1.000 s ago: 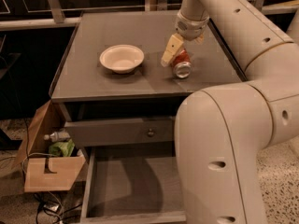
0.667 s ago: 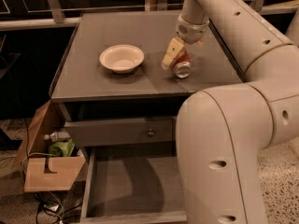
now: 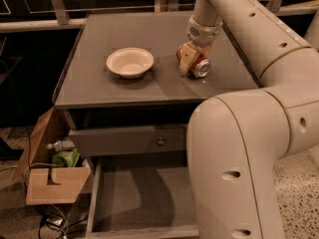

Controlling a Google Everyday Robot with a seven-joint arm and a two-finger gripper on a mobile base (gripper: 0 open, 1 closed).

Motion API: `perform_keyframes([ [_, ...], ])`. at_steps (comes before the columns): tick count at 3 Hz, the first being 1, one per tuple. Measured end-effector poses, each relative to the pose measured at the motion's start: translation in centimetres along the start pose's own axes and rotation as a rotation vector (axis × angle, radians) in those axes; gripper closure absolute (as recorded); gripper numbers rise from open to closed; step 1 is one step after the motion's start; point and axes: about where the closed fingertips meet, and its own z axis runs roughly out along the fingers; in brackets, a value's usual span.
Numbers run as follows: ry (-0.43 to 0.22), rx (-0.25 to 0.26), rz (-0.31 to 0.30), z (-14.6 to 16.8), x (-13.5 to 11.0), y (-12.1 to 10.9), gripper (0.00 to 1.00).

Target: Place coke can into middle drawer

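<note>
The gripper (image 3: 191,62) sits low over the surface (image 3: 164,36) with its jaws closing on the can (image 3: 202,68), which lies tilted between them, probably for carrying to the drawer (image 3: 144,198), pulled open well below the jaws to receive it.

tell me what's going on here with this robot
The robot's gripper is down on the cabinet top at the coke can, which sits tilted, right of the white bowl. Below, the middle drawer stands pulled open, its visible floor bare. The can is not yet in it.
</note>
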Motion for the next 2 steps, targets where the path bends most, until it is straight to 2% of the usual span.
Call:
perform_keyframes([
  [2, -0.001, 0.000, 0.000, 0.00, 0.00, 0.00, 0.89],
])
